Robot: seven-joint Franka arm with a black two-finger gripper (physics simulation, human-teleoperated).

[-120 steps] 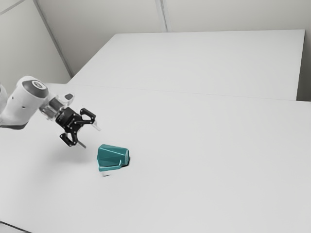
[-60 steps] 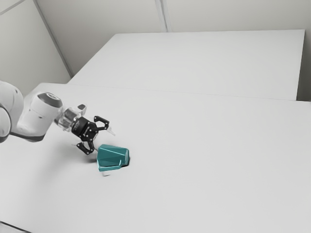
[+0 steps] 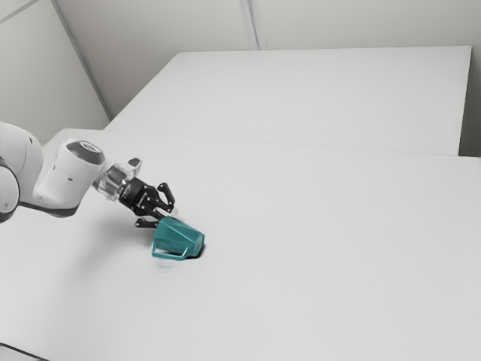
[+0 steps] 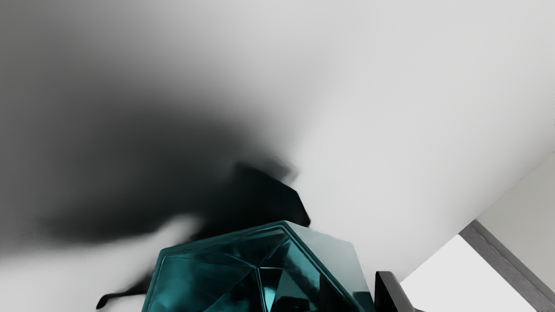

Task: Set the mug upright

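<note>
A white jointed robot arm (image 3: 68,177) with a black two-finger gripper (image 3: 166,214) reaches in from the exterior view's left, over a broad, smooth white surface (image 3: 338,233). The gripper slants down toward a teal, glossy, many-sided mug (image 3: 179,237), which lies tipped over on its side, left of centre in the scene. Its mouth faces the gripper, and its narrower base end (image 3: 199,244) points to the exterior view's right and slightly toward the near side. The angular teal handle (image 3: 169,257) is on the near side of the mug, and a small dark shadow sits beneath the base end. The jaws are at the mouth end of the mug; whether both sides of them touch it, and whether they have a firm hold, I cannot tell. In the wrist view, the mug's open mouth faces the camera, showing faceted teal inner walls, and one dark grey finger (image 4: 390,292) is just beside the outside of the mug. A large, soft dark shadow (image 4: 151,173) spreads over the surface beyond the mug. At the far side of the scene is a flat white panel (image 3: 323,94), with pale grey walls (image 3: 150,34) behind it.
</note>
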